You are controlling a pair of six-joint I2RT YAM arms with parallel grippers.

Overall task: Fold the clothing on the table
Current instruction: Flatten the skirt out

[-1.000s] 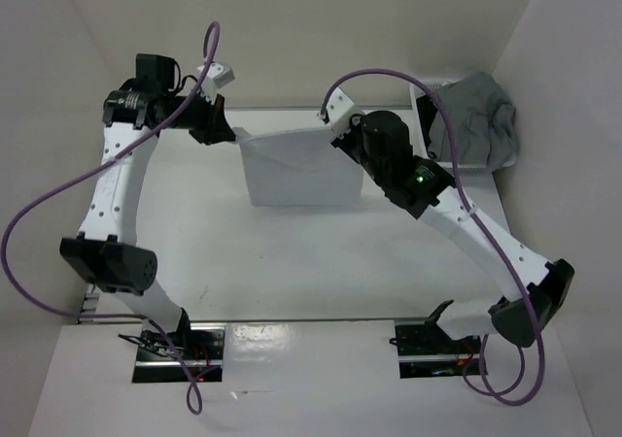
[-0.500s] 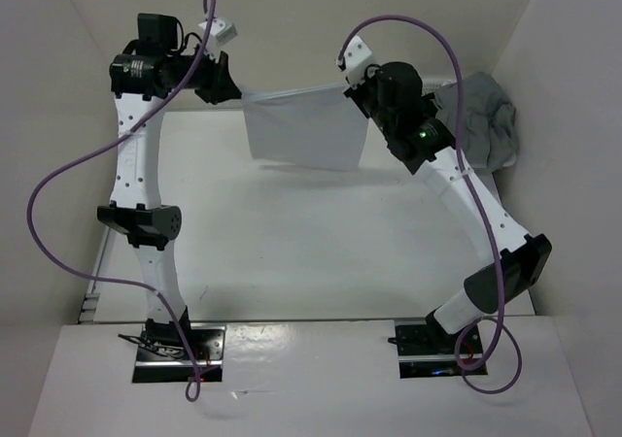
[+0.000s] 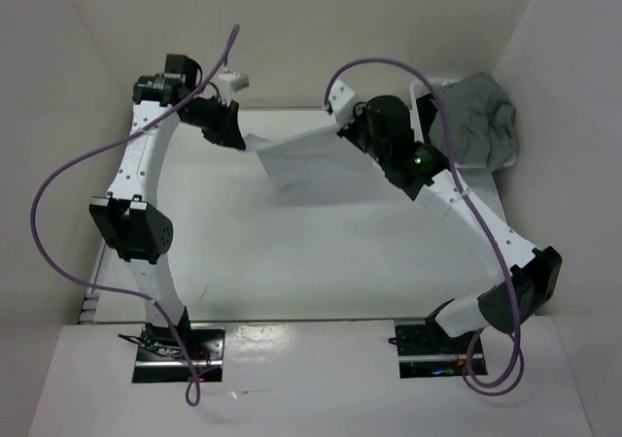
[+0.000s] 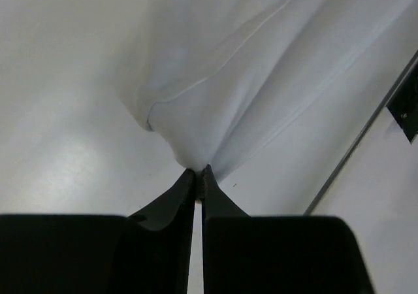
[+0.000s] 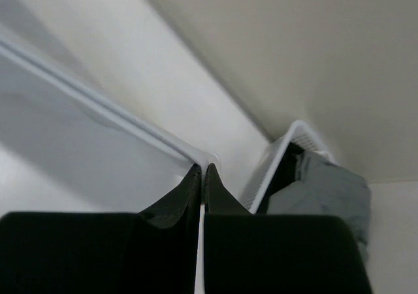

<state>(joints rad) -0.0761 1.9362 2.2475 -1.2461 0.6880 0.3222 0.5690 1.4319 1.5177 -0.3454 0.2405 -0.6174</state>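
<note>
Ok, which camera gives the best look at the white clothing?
Top external: it shows nearly the whole clothing, stretched out. Left wrist shows only a pinched corner; right wrist only a taut edge.

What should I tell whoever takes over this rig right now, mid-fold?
Left gripper: fingers shut on one top corner of the clothing.
Right gripper: fingers shut on the other top corner, at the hem.
The clothing hangs spread between both arms over the far part of the table; whether its lower edge touches down is unclear.
Grey garment sits in the basket at far right, not part of the job.
Done: both corners gripped, sheet spread.
Left: lay it flat and make the folds; none is visible yet.
</note>
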